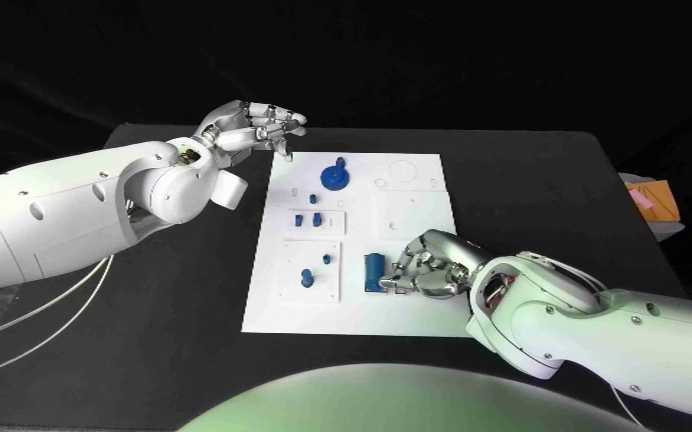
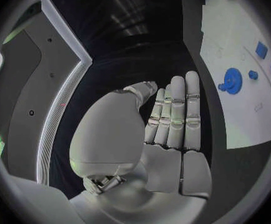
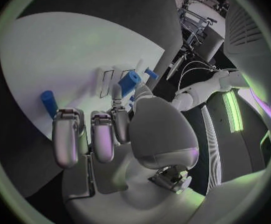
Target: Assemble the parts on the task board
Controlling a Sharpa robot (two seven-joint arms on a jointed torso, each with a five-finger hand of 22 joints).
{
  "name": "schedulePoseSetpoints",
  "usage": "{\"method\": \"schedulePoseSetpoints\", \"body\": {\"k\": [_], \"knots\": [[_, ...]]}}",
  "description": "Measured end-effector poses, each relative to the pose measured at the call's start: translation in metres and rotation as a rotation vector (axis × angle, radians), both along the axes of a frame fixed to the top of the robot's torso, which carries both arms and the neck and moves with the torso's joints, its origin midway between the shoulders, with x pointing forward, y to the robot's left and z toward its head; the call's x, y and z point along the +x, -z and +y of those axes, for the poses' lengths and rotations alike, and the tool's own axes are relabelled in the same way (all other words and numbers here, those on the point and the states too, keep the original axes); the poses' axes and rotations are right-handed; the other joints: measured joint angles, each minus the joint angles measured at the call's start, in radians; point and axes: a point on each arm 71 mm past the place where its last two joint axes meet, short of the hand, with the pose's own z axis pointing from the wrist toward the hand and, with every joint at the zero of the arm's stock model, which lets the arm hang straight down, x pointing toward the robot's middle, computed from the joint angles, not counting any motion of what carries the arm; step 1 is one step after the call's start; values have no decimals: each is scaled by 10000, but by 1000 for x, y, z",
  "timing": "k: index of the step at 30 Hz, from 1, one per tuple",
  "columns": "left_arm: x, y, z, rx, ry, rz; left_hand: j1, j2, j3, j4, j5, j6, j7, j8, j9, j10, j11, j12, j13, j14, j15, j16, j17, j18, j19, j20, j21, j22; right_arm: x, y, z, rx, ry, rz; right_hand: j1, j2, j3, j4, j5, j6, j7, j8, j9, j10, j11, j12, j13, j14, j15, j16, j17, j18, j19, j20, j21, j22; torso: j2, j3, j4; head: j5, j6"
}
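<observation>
R hand by blue cylinder on task board.

My left hand hung off the board's ten o'clock corner, over bare black table, leaving the board's upper half unblocked from above. My right hand sat on the board's five o'clock part, just beside the blue cylinder, barring any approach from that side. The gear stood at twelve o'clock, with small pegs below it and another part at seven o'clock; bare white lanes ran between them. The table at three o'clock lay open out to an orange object near its edge.
</observation>
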Motion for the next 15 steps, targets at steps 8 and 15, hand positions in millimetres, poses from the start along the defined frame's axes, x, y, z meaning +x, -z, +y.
{"method": "schedulePoseSetpoints", "body": {"k": [8, 15], "knots": [[0, 0, 0, -4, 13, 4, 0, 0, 0, 0, 0, 0, 0, 0, -1, 0, 0, 0, 0, 0, 0, 0, -9, 0, 0, 0, 0, -1, 3, 2, 3, -122, -110, -69, 269, 4, 0, 0, 36, 0, 0, 18, 0, 37, -37, 1, 18, 0, 0, 0, -1, -1, -36, -36, 38, -1, 7, -8, 5, -10, 0], [0, 0, 0, -4, 14, 5, 0, 0, 0, 0, 0, 0, 0, 0, -1, 0, 0, 0, 0, 0, 0, 0, -8, 0, 0, 0, 0, -8, 4, 1, 1, -235, -119, -186, 716, 130, 152, -27, -192, -38, -37, 102, -32, 54, -52, 83, 47, -7, -4, 0, -1, -1, -8, -64, 38, -2, -4, -8, -5, 0, 0]]}}
